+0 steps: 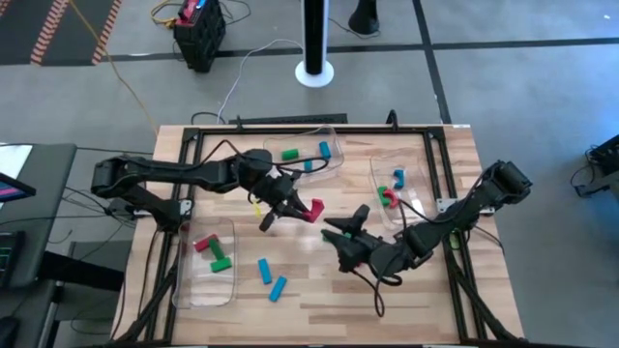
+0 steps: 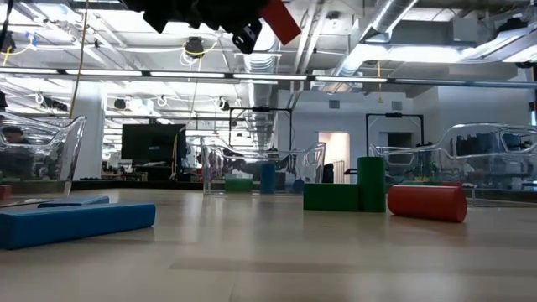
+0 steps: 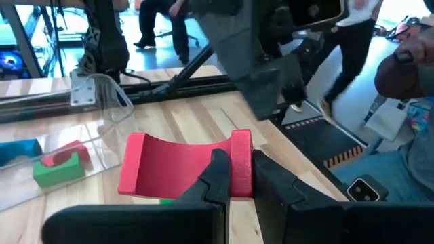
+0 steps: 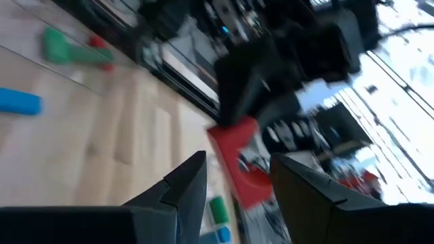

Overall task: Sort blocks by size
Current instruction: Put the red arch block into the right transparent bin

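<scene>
Red block point(image 1: 314, 210) is up in the air mid-table, clamped in the left gripper point(image 1: 308, 207), long axis tilted diagonally. Right gripper point(image 1: 345, 232) sits just beside it, fingers spread apart, holding nothing.

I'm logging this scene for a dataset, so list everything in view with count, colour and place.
Held block: 1, red, arch-shaped, above table centre in left tool.
Loose blocks: 2, blue, near front of table; also green blocks and a red one, below right tool.
Left tray: 1, clear, holds a red and two green blocks.
Back tray: 1, clear, holds one green and two blue blocks.
Right tray: 1, clear, holds blue, red and green blocks.
Table: 1, light wood with black frame.
People: at least two, in the room beyond the table.
Left tool: shut on held block.
Right tool: open, empty, beside held block.
</scene>
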